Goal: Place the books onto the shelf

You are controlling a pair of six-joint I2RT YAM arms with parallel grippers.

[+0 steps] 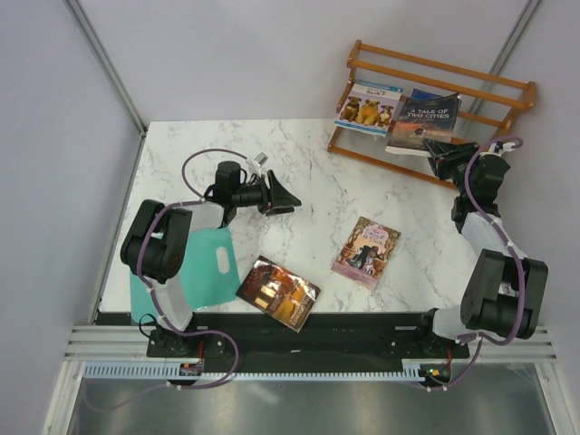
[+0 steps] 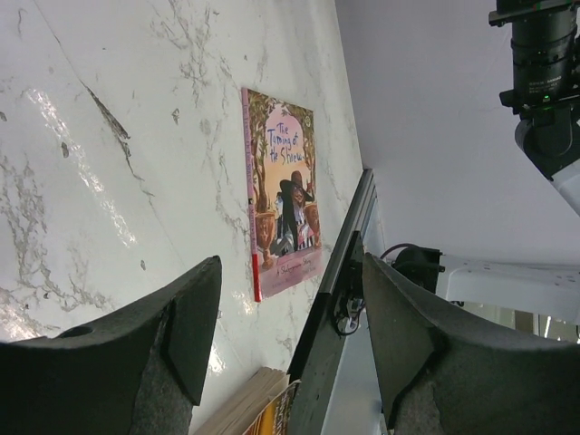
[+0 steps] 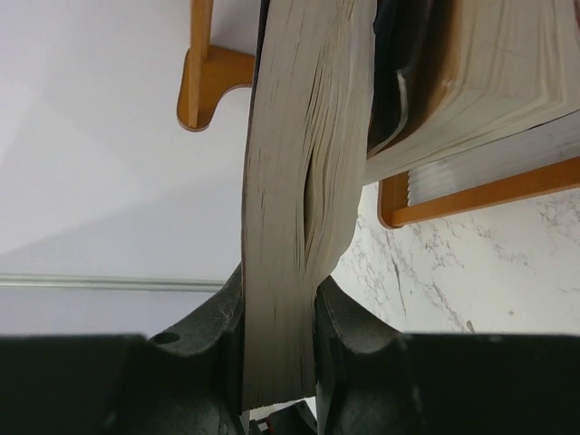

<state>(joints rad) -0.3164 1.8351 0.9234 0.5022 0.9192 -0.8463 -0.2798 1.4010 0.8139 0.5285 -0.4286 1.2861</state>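
Right gripper (image 1: 439,149) is clamped tight on the page edge of a book over at the shelf (image 1: 444,72), upper right of the top view. Pretty sure it's the dark Tale of Two Cities (image 1: 422,122), which is leaning on the rails but hasn't been let go yet.

Progress-wise I'd say a bit past halfway. The dog book (image 1: 367,107) sits on the shelf just to the left of it, and a blue book (image 1: 435,94) peeks out right behind the dark one. Two are left lying flat on the counter (image 1: 317,172): the pink-purple book (image 1: 366,251) right of centre, and the red-brown book (image 1: 278,293) near the bottom edge, just beside the teal sheet (image 1: 213,263).

Left gripper (image 1: 288,197) hangs over the counter centre-left, jaws wide apart with nothing between them, touching nothing. Its wrist cam looks across at the pink-purple book, so my guess is that one's next.
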